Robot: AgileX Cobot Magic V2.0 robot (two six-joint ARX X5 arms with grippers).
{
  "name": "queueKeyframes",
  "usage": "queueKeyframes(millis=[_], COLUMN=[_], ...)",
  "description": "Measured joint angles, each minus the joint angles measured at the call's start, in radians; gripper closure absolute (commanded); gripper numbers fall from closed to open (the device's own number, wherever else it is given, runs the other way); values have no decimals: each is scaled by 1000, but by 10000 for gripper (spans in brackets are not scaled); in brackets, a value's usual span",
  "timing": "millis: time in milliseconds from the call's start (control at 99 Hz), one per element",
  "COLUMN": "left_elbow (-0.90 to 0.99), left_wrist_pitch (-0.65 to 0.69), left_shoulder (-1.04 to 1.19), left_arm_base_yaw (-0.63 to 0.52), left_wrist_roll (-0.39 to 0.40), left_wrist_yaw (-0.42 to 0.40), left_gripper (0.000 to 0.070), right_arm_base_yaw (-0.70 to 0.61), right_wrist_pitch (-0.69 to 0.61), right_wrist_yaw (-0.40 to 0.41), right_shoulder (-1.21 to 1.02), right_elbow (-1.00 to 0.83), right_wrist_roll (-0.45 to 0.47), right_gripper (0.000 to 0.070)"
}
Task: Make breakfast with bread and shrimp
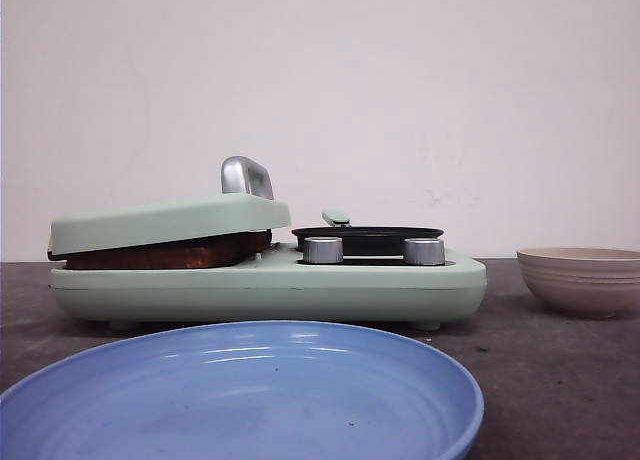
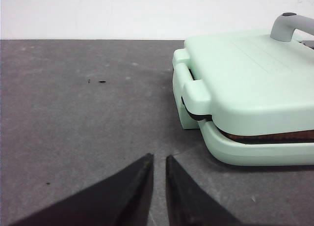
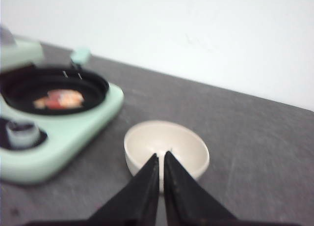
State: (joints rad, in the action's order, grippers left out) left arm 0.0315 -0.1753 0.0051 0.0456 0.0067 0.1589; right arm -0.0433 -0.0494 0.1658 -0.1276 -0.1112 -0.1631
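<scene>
Front view puts a blue plate (image 1: pixel 240 400) nearest, at the counter's (image 1: pixel 560 380) front edge, then the mint-green breakfast maker (image 1: pixel 270 280), its lid (image 1: pixel 170 220) resting on browned bread (image 1: pixel 170 254) that props it slightly ajar. Shrimp (image 3: pixel 60 99) lie in its black pan (image 3: pixel 51 88). A beige bowl (image 3: pixel 166 147) sits near the maker's right end. Left hand (image 2: pixel 158 162) hovers with fingers nearly together, holding nothing; right hand (image 3: pixel 161 159) hangs closed over the bowl
</scene>
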Motion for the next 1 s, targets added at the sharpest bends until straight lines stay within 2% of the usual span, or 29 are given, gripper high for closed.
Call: queueKeyframes(millis=[121,212,333,434,556,1000], left_elbow=[0,0,0,0,0,0], left_wrist_pitch=[0,0,0,0,0,0], left_shoulder=[0,0,0,0,0,0], left_arm_base_yaw=[0,0,0,0,0,0], left_wrist_roll=[0,2,2,2,2,2], left_wrist_yaw=[0,-1,-2,-2,-2,-3], left_gripper=[667,667,667,667,667,667], right_arm_base_yaw=[0,-1,-7,-10,-10,-11], right_wrist_pitch=[1,-122,-129,-129,-118,-58], right_wrist_yaw=[-77,-112,-166,-158,-98,-90], right_shoulder=[95,126,121,122,122,122], right_elbow=[90,97,95,95,95,95], right_wrist_roll=[-21,-25,-28,-23,-22,-20], right_gripper=[694,694,693,694,693,694])
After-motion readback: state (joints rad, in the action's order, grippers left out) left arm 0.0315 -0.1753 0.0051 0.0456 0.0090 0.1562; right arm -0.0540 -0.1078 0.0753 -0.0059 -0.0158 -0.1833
